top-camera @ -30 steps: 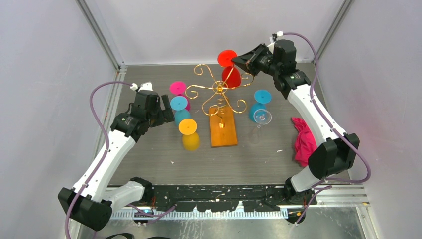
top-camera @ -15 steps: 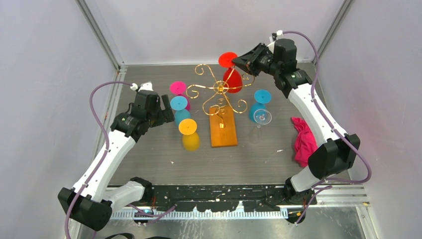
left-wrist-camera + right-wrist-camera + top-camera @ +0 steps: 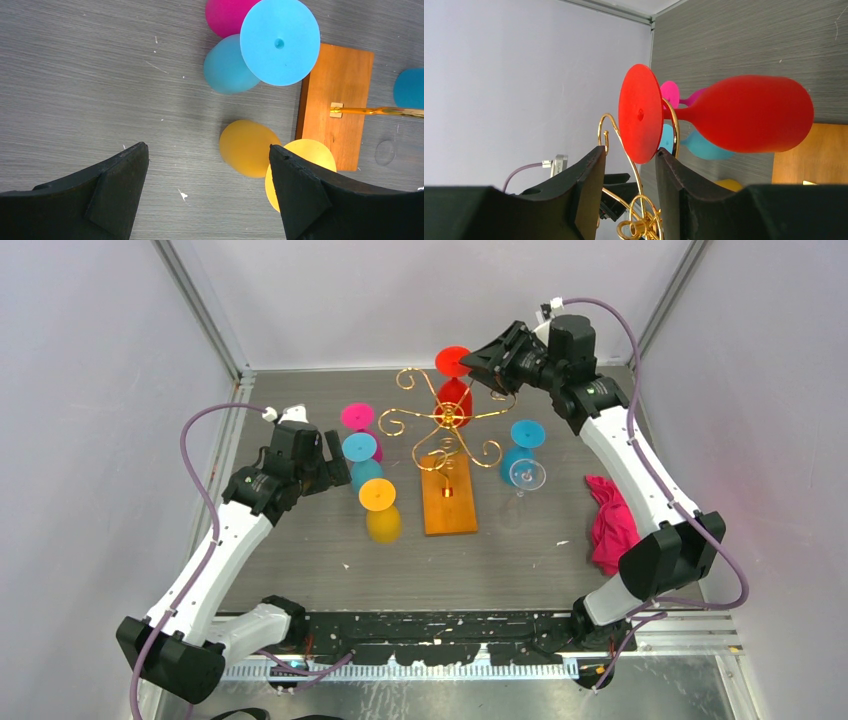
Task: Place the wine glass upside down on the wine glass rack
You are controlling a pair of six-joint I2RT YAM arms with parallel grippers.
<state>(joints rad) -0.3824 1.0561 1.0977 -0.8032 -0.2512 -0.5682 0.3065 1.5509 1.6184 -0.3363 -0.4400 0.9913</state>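
A red wine glass (image 3: 453, 400) hangs upside down from a curled arm of the gold wire wine glass rack (image 3: 440, 420), its foot (image 3: 452, 360) on top. The rack's post rises from an orange-brown wooden base (image 3: 447, 495). My right gripper (image 3: 478, 362) is at the foot's right side. In the right wrist view the jaws (image 3: 630, 162) stand parted, with the lower rim of the red foot (image 3: 640, 120) between the tips and the bowl (image 3: 749, 114) beyond. My left gripper (image 3: 335, 472) hovers open over the table, empty (image 3: 209, 160).
Upside-down glasses stand left of the rack: pink (image 3: 358, 418), blue (image 3: 360, 448), yellow (image 3: 378, 495). Right of it stand another blue glass (image 3: 526, 435) and a clear one (image 3: 527, 475). A pink cloth (image 3: 610, 520) lies at the right edge. Walls enclose three sides.
My right jaws have parted from the red glass's foot. The glass has swung slightly left and the rack's arms slightly right. The left arm has not moved.
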